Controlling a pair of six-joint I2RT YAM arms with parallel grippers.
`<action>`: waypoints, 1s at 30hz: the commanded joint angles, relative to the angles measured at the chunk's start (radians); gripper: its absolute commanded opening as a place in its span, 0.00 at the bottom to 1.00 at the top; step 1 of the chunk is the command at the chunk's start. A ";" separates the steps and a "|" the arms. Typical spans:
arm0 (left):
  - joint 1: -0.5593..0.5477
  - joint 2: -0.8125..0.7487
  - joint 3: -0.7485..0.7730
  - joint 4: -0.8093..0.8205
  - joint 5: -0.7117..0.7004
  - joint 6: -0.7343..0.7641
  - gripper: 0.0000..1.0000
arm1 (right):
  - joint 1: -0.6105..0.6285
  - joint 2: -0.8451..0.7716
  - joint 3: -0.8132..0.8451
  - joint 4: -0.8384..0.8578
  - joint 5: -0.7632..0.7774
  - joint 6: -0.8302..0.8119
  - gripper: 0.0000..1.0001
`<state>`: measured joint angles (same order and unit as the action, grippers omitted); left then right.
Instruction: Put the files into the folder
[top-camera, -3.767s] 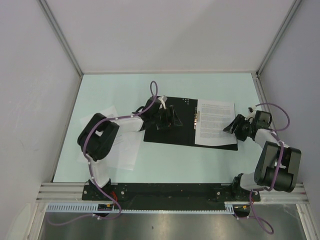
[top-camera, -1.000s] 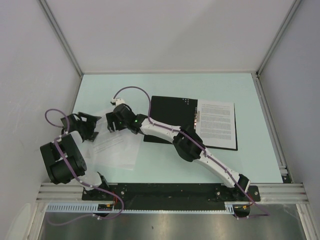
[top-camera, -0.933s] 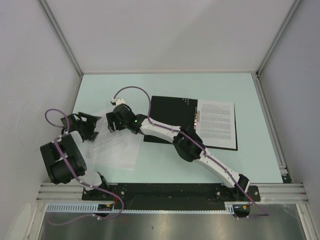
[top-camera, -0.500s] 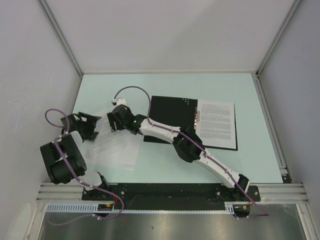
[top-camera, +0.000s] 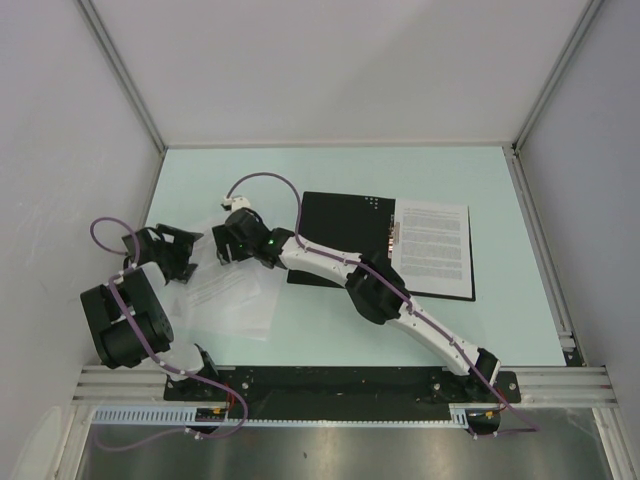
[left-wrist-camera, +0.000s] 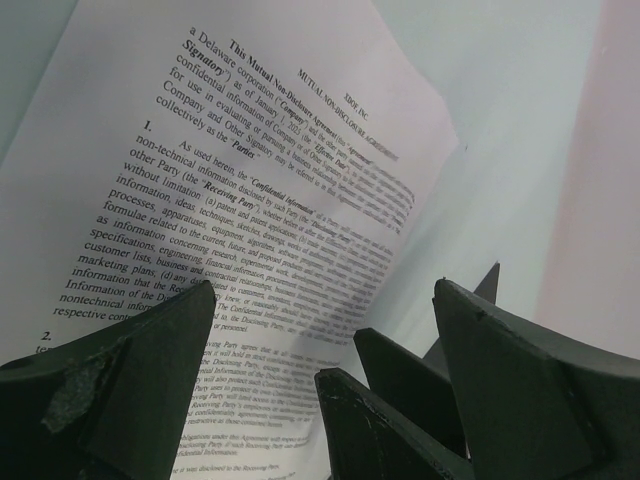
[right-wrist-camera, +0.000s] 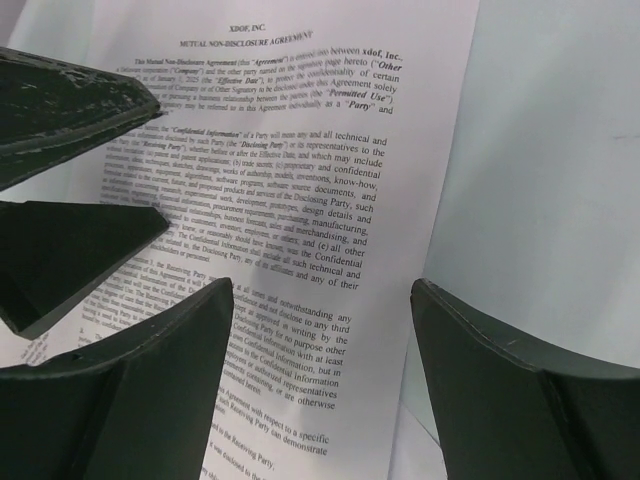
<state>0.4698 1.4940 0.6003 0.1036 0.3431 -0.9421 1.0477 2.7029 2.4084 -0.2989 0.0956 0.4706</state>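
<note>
Only the top view takes in the open black-lined flat folder (top-camera: 335, 215) right of centre, long axis across the frame, one white printed sheet (top-camera: 435, 250) lying lengthwise up-frame on its right half. The loose white paper sheets (top-camera: 235, 300) lie skewed at left on the pale green table (top-camera: 400, 170). The wrist views settle the jaws: left gripper (left-wrist-camera: 322, 290) and right gripper (right-wrist-camera: 320, 290) spread wide over a text page, clamping nothing, tips facing each other, while the white right arm (top-camera: 380, 290) crosses the folder's left half.
</note>
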 joint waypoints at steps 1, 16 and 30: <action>-0.023 0.017 -0.040 -0.054 -0.027 0.017 0.99 | 0.006 0.067 -0.025 -0.039 -0.114 0.020 0.77; -0.030 0.020 -0.043 -0.054 -0.026 0.020 1.00 | -0.026 0.008 -0.129 0.012 -0.045 0.003 0.87; -0.037 0.020 -0.043 -0.050 -0.024 0.016 1.00 | 0.026 -0.015 -0.120 -0.155 0.133 0.033 0.90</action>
<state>0.4511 1.4940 0.5941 0.1249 0.3359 -0.9417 1.0573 2.6579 2.3005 -0.2203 0.1661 0.4744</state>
